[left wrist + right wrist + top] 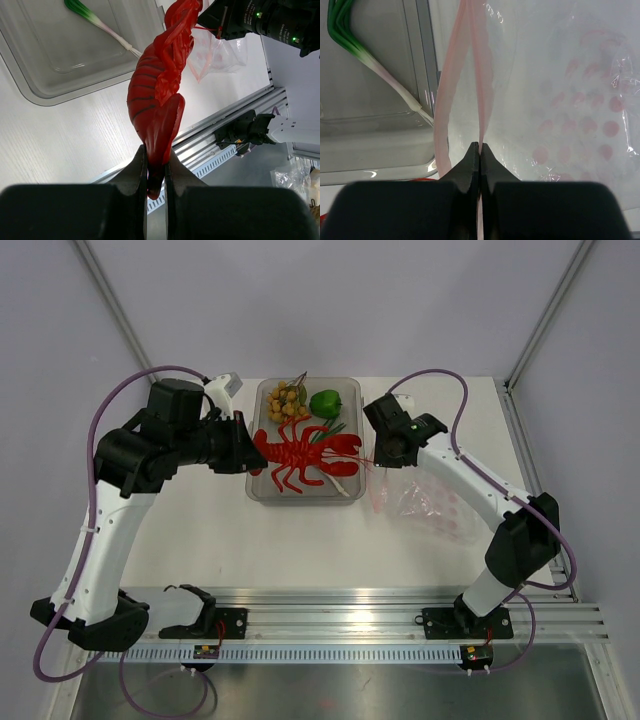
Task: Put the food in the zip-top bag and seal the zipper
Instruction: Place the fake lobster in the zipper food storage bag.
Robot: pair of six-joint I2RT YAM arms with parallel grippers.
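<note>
No food is in the zip-top bag (430, 502) yet: the left gripper (155, 165) pinches the red lobster (155, 90) by its tail, aloft with its claws near the bag's mouth. The right gripper (480, 150), pressed together on one lip of the zipper (485, 90), holds that mouth up (only narrowly parted, likely a tight entry). The bell pepper (324, 402), yellow balls (288, 403) and green stalks (357, 52) lie in the tray (300, 499), and sealing is not yet done.

bare surface (300, 545) open at 6 o'clock of the tray (255, 495), red lobster (298, 452) hanging over the tray's middle, zip-top bag (435, 508) just beside its 4 o'clock corner, right arm (465, 475) slanting above the bag
</note>
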